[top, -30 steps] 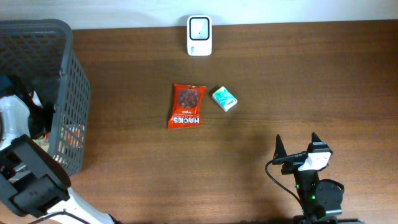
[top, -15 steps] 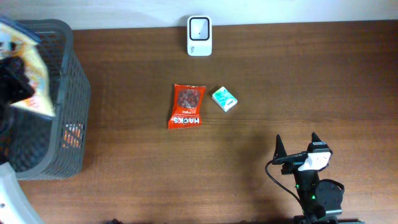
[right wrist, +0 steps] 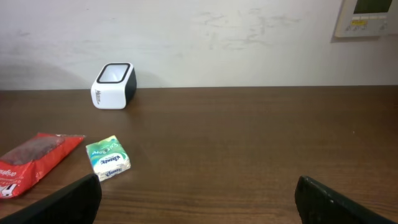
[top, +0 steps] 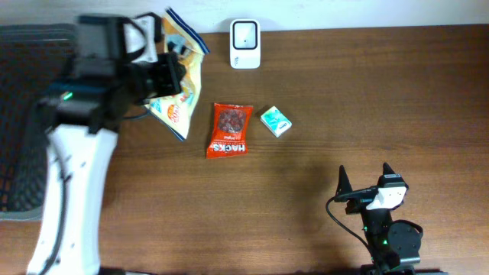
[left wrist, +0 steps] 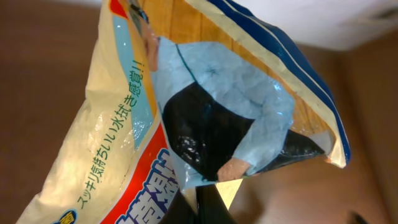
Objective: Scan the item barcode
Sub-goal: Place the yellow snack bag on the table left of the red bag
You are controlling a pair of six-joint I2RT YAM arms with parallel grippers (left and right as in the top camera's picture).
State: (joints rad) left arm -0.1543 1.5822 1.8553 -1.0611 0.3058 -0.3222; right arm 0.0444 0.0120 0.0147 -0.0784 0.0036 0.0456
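Swung clear of the mesh basket (top: pixel 15 153), the left gripper (top: pixel 170 76) clamps a pack of floor wipes near the barcode scanner (top: pixel 244 43); the right gripper (top: pixel 365 176) idles open. Next, the pack's barcode should squarely face the scanner's window.

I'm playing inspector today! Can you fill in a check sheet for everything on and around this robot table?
Surface: brown wooden table, no spills seen.
Job's things: pack of floor wipes held up over the table's left part; white scanner at the far edge.
Clutter: red snack packet and green tissue pack lying near each other, not touching; dark mesh basket at the left.
Grippers: left gripper shut on the pack of floor wipes; right gripper open, holding nothing.
Cables: black cable looping beside the right arm.
Surroundings: white wall with a wall panel.
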